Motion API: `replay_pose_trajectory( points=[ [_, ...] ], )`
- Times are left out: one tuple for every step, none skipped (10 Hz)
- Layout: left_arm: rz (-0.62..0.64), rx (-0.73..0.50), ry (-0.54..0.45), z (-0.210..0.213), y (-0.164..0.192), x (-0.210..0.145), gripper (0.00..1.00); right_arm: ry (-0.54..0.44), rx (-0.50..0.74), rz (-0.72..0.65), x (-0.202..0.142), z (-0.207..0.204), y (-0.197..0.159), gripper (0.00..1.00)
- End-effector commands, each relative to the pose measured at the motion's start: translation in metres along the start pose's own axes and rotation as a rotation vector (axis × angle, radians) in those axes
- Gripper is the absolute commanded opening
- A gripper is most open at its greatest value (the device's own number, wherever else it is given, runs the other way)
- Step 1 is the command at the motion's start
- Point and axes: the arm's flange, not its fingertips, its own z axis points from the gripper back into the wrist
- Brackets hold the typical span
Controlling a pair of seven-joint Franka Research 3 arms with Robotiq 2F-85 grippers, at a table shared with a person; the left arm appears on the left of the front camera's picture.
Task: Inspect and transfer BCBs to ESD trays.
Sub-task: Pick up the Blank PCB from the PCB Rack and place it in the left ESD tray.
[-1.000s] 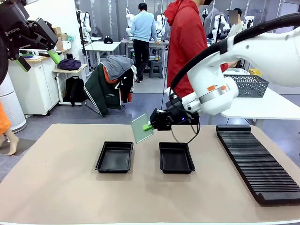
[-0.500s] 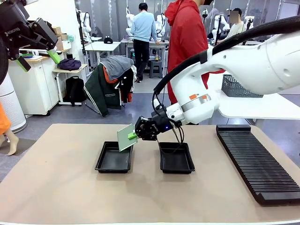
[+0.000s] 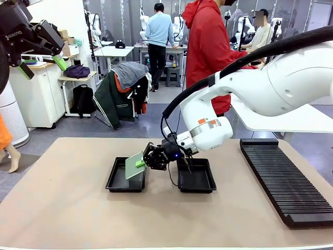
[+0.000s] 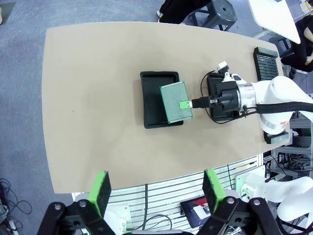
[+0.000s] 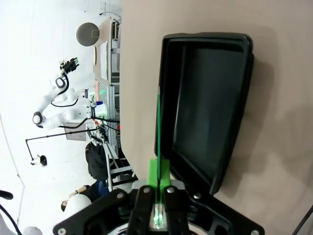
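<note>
Right gripper (image 3: 140,163), jaws clenched on a tilted BCB (image 3: 133,167), could snag its lower edge on the ESD tray's (image 3: 111,183) rim.

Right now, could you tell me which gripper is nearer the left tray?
Right. The right gripper holds a board over the left tray; the left gripper hangs high, far off.

Right end effector (image 3: 140,163) reaches low across the middle, pinched shut; left end effector (image 3: 42,66) hangs high, fingers spread.

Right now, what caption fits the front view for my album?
The right tool holds a green board tilted over the left black tray.
</note>
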Motion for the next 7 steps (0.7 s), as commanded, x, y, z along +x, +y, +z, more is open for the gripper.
replay_pose_trajectory(
  points=[
    [0.003, -0.001, 0.003, -0.0009, 0.0011, -0.0001, 1.0, -0.069, 0.002, -0.015, -0.0064, -0.0135, -0.0032, 0.02],
    [0.003, -0.001, 0.003, -0.0009, 0.0011, -0.0001, 1.0, -0.081, 0.01, -0.019, -0.0102, -0.0155, -0.0067, 0.02],
    [0.003, -0.001, 0.003, -0.0009, 0.0011, -0.0001, 1.0, -0.084, 0.003, -0.022, -0.011, -0.0179, -0.0077, 0.02],
    [0.003, -0.001, 0.003, -0.0009, 0.0011, -0.0001, 1.0, -0.134, -0.005, 0.01, -0.0102, -0.016, -0.0081, 0.02],
    [0.003, -0.001, 0.003, -0.0009, 0.0011, -0.0001, 1.0, -0.04, 0.001, -0.038, -0.0063, -0.0097, -0.0047, 0.02],
    [0.003, -0.001, 0.003, -0.0009, 0.0011, -0.0001, 1.0, -0.04, 0.001, -0.038, -0.0063, -0.0097, -0.0047, 0.02],
    [0.003, -0.001, 0.003, -0.0009, 0.0011, -0.0001, 1.0, -0.04, 0.001, -0.038, -0.0063, -0.0097, -0.0047, 0.02]
  ],
)
